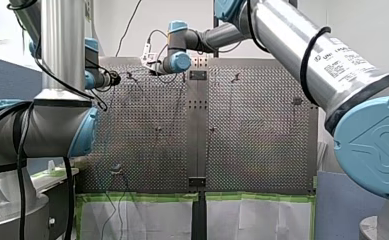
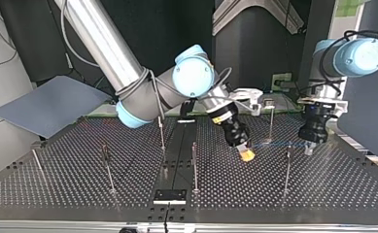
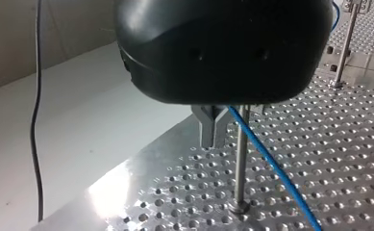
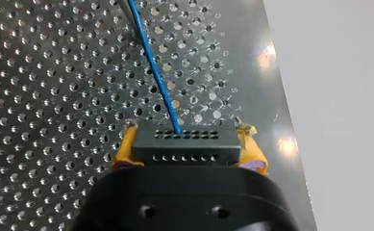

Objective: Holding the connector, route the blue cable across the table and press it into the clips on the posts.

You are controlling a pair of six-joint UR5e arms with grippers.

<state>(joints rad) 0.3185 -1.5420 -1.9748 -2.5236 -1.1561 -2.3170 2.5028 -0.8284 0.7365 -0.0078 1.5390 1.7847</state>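
While right hand (image 4: 188, 147) grips connector (image 4: 184, 150), blue cable (image 4: 153, 72) runs ahead.

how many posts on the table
6 posts, from the top view's left: one at the edge, one further in, two near the middle, two at the right. More may be hidden.

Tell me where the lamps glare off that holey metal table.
Left wrist view: a white glare patch on the perforated silver metal table near its edge. Right wrist view: two bright spots along the table's plain edge strip. Top view: the table looks dark, no glare patches.
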